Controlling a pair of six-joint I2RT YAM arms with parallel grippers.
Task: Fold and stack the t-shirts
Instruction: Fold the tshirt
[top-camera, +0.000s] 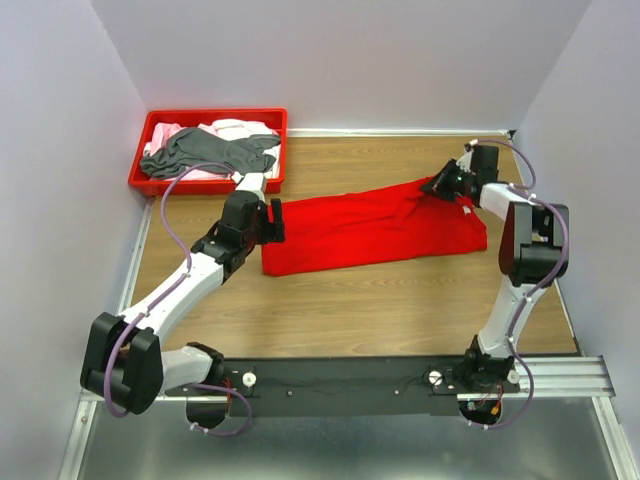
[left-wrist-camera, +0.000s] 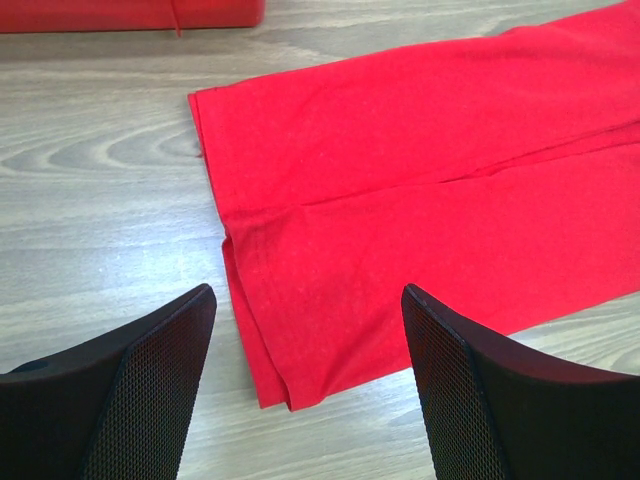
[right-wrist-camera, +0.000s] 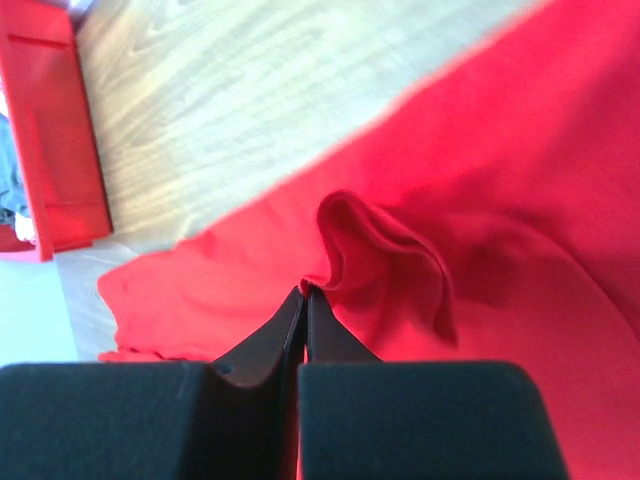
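A bright red t-shirt (top-camera: 370, 230) lies spread across the middle of the wooden table as a long band. My left gripper (top-camera: 275, 220) hovers open over its left end, and in the left wrist view the shirt's near corner (left-wrist-camera: 290, 330) shows between the wide-apart fingers of the left gripper (left-wrist-camera: 308, 295). My right gripper (top-camera: 437, 187) is at the shirt's far right end. In the right wrist view the right gripper (right-wrist-camera: 305, 290) is shut on a raised ridge of the red t-shirt (right-wrist-camera: 390, 250). A dark grey t-shirt (top-camera: 205, 152) lies over pale pink ones (top-camera: 240, 128) in a tray.
The red plastic tray (top-camera: 210, 112) stands at the back left corner, just behind my left arm; its wall also shows as the red tray (left-wrist-camera: 130, 12) and red tray (right-wrist-camera: 50, 130) in the wrist views. White walls close the table on three sides.
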